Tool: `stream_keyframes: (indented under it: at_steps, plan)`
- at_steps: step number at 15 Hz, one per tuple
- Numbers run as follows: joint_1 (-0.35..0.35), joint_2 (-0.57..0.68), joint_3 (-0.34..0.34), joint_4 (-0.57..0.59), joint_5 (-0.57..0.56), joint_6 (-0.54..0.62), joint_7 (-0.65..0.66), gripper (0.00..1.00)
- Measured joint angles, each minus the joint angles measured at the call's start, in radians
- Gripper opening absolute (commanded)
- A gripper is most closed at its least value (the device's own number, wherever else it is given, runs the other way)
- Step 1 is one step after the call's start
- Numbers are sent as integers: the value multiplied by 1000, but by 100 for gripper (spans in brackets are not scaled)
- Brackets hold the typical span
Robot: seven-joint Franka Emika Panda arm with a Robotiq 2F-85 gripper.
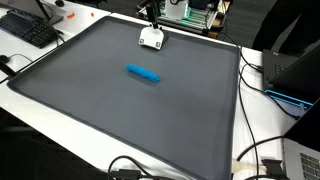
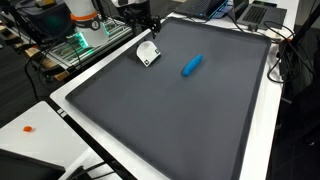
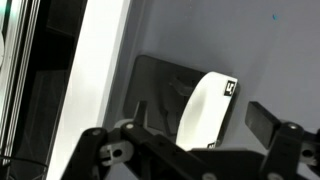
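A dark grey mat covers the white surface (image 1: pixel 120 110), with cluttered desks around it. At the left, beyond the surface's corner, lies a black keyboard (image 1: pixel 28 30), cut off by the frame. Near the middle of the far edge sits a small white object (image 1: pixel 152 39) with a rounded face and a little black label; the exact kind of thing is hard to make out. The fingers (image 3: pixel 262 118) hang just over it, spread wide and gripping nothing. In the wrist view the object (image 3: pixel 210 110) shows between them, and they do not touch it. A blue clay-like roll (image 1: pixel 143 73) lies alone at the centre. Cables (image 1: pixel 270 95) trail off the right edge.
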Motion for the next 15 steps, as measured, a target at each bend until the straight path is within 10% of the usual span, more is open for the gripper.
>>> stream_keyframes:
  at_steps: [15]
  plan:
    - [71, 114, -46, 0, 129, 169, -57, 100]
